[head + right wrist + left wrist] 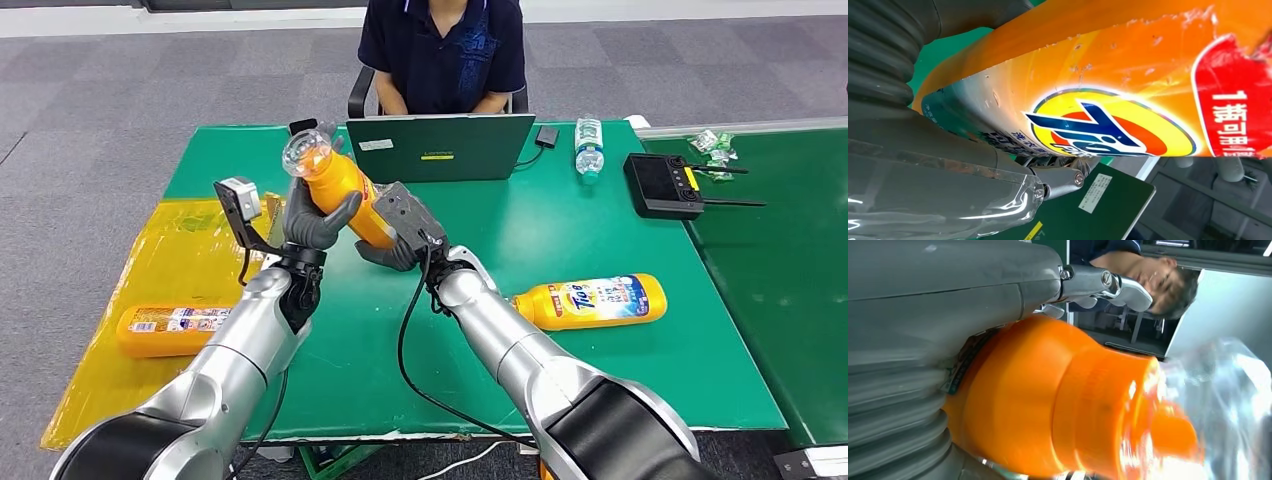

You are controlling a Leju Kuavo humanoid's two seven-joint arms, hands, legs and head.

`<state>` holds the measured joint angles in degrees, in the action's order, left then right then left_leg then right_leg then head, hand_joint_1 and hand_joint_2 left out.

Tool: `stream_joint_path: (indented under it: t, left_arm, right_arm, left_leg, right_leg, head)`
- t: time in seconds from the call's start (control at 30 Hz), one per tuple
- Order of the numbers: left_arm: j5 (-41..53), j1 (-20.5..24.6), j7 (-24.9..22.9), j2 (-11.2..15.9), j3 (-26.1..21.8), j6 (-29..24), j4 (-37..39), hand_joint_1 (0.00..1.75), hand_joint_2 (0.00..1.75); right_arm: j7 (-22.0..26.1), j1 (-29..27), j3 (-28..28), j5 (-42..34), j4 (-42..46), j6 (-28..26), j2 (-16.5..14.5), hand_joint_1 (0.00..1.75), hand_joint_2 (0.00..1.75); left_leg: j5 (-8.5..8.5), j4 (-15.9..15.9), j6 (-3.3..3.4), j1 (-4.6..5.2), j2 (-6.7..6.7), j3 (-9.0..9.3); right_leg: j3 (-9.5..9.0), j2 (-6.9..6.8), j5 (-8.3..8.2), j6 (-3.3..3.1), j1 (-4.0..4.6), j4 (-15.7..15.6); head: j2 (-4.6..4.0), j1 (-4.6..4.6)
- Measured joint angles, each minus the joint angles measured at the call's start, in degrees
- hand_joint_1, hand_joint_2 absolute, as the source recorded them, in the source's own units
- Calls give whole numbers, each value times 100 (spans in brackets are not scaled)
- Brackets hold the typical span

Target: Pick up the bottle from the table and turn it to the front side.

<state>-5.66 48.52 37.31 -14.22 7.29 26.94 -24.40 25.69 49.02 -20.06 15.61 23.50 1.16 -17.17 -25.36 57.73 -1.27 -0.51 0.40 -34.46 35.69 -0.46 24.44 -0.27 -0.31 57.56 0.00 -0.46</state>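
An orange detergent bottle (340, 185) with a clear cap is lifted above the green table (560, 370), tilted with its cap toward the far left. My left hand (312, 222) grips its upper body near the neck. My right hand (395, 235) holds its lower end from the right. Close up in the left wrist view are the bottle's orange shoulder (1048, 405) and clear cap. The right wrist view has the bottle's Tide label (1113, 130) facing the camera. Two more orange bottles lie flat: one (590, 301) on the right of the table, one (170, 329) on the yellow mat.
A person sits behind an open laptop (440, 147) at the far edge. A water bottle (589, 148) stands beside the laptop. A black controller (665, 185) lies at the far right. A yellow mat (120, 300) covers the table's left end.
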Motion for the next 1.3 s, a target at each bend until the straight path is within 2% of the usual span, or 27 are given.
stream_joint_path:
  t: [0.77, 0.8, 0.87, 0.9, 0.93, 1.0, 1.2, 1.3]
  left_arm:
    - [-57, 65, -62, -23, -55, 236, 245, 175, 175]
    - [-57, 65, -62, -22, -57, 239, 249, 175, 175]
    - [-57, 63, -61, -22, -60, 242, 252, 175, 175]
    - [-57, 63, -61, -23, -60, 247, 253, 175, 175]
    - [-57, 62, -61, -30, -60, 259, 253, 175, 175]
    - [-45, 57, -55, -49, -60, 262, 253, 175, 175]
    - [292, 68, -17, -27, -60, -253, 212, 175, 175]
    - [722, 88, -4, 87, -44, -869, 143, 175, 175]
  right_arm:
    - [-42, -33, 47, -2, -40, -19, -3, 175, 175]
    - [-42, -36, 48, -2, -40, -19, -3, 137, 175]
    - [-40, -39, 48, -2, -40, -20, -3, 50, 175]
    - [-40, -40, 48, -1, -40, -20, -3, 6, 131]
    - [-40, -40, 48, 0, -40, -21, -3, 0, 87]
    - [-43, -37, 48, 5, -40, -41, -3, 0, 0]
    - [-52, -41, 54, 8, -40, -183, 33, 0, 0]
    - [3, -77, 61, 67, -27, -268, 116, 0, 0]
  left_leg:
    - [0, 0, 0, 0, 1, 0]
    - [0, 0, 0, 0, 2, 0]
    - [0, 0, 0, 0, 2, 0]
    - [0, 0, 0, 0, 2, 0]
    - [0, 0, 0, 0, 1, 0]
    - [0, 0, 0, 0, 0, -2]
    - [0, 0, 0, 0, 2, -1]
    - [0, 0, 0, -1, 2, -1]
  right_leg:
    - [2, 1, 0, 0, 0, 0]
    - [2, 1, 0, 0, 0, 0]
    - [2, 2, 0, 0, 0, 0]
    - [2, 1, 0, 0, 0, 0]
    - [2, 1, 0, 0, 0, 0]
    - [1, -1, 0, 0, 0, 0]
    - [2, 0, 0, 0, 0, 0]
    - [2, 0, 0, 0, 1, 0]
  head:
    - [0, 2]
    - [0, 2]
    - [0, 2]
    - [0, 2]
    - [0, 1]
    - [0, 0]
    - [0, 0]
    - [0, 0]
